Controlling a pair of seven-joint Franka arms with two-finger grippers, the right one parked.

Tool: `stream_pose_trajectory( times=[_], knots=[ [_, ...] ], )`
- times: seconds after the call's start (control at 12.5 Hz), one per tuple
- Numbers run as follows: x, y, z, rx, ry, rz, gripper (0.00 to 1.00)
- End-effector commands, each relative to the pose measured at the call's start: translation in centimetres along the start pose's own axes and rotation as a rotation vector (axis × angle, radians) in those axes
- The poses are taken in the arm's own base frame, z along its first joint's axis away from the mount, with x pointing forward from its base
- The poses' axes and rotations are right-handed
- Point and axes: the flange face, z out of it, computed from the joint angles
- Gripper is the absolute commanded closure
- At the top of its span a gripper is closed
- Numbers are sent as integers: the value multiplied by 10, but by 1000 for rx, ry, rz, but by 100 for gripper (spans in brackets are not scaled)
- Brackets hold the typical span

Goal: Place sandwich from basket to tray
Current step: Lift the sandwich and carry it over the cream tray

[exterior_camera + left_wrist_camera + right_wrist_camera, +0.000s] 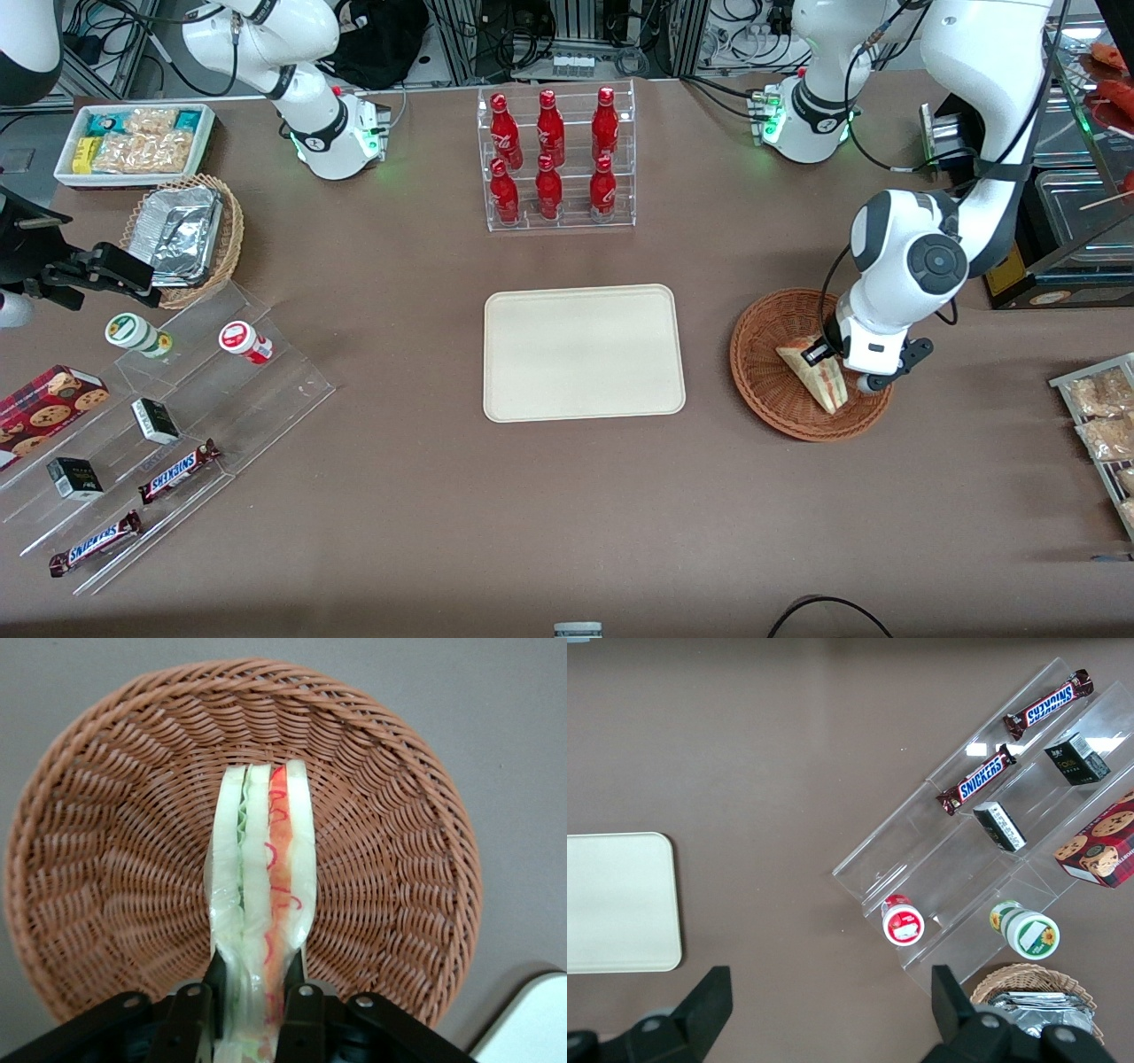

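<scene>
The sandwich [815, 375] is a pale wedge with red and green layers, held over the reddish-brown wicker basket [764, 377] near the working arm's end of the table. My left gripper [819, 353] is over the basket and shut on the sandwich. In the left wrist view the gripper [254, 983] squeezes the wrapped sandwich [264, 870] between its fingers [295, 973], with the basket [115, 850] beneath. The cream-beige tray [583, 353] lies flat beside the basket, toward the parked arm's end, with nothing on it; its corner shows in the left wrist view [530, 1020].
A clear rack of red bottles [555, 159] stands farther from the camera than the tray. A clear stepped display with Snickers bars [177, 471] and small jars, a tan basket with foil containers [183, 236] and a white snack box [135, 142] lie toward the parked arm's end. Snack bags [1103, 416] lie at the working arm's edge.
</scene>
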Motion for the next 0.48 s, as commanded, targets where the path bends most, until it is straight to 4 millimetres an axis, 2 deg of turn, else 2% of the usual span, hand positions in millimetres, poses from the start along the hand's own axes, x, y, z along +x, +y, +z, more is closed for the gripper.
stream_pose_trajectory(
  times=[0.0,0.16,0.32,0.4],
  knots=[
    [10,21,-30,54,-48,17,89],
    [0,37,-39,82,-78,110,89],
    [-6,41,-45,113,-112,163,90],
    [-20,56,-49,136,-124,237,91]
  ],
)
